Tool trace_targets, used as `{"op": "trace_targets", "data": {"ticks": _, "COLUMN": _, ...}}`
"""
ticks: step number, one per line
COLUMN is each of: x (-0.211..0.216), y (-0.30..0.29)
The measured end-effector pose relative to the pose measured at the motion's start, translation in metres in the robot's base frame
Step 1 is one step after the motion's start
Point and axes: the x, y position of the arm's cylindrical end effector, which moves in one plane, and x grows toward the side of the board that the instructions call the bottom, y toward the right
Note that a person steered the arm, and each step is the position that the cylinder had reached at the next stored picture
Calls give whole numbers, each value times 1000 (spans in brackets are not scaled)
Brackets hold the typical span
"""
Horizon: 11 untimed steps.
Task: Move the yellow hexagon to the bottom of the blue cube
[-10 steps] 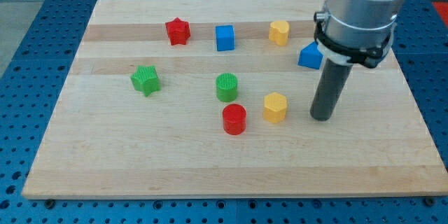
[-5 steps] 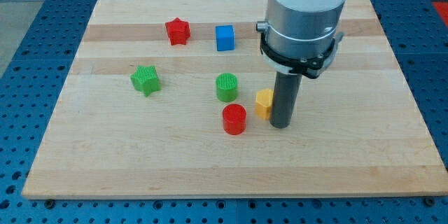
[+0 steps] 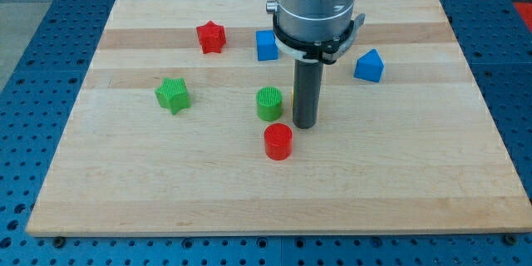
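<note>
The blue cube (image 3: 265, 46) sits near the view's top centre, its right edge hidden by the arm's body. My tip (image 3: 305, 125) rests on the board just right of the green cylinder (image 3: 269, 103) and above-right of the red cylinder (image 3: 278, 142). Only a thin yellow sliver of the yellow hexagon (image 3: 294, 100) shows at the rod's left edge. The rest of it is hidden behind the rod. It lies below and a little right of the blue cube.
A red star (image 3: 211, 36) lies at the top left. A green star (image 3: 173, 95) lies at the left. A blue triangular block (image 3: 369, 66) lies at the right. The wooden board (image 3: 432, 174) sits on a blue perforated table.
My tip has swept left and slightly up across the board, pushing the yellow hexagon leftward to beside the green cylinder. The arm now covers the yellow heart and uncovers the blue triangular block.
</note>
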Motion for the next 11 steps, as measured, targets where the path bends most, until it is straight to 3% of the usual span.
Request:
{"op": "trace_targets", "data": {"ticks": 3, "x": -9, "y": 12}}
{"op": "trace_targets", "data": {"ticks": 11, "x": -97, "y": 14}}
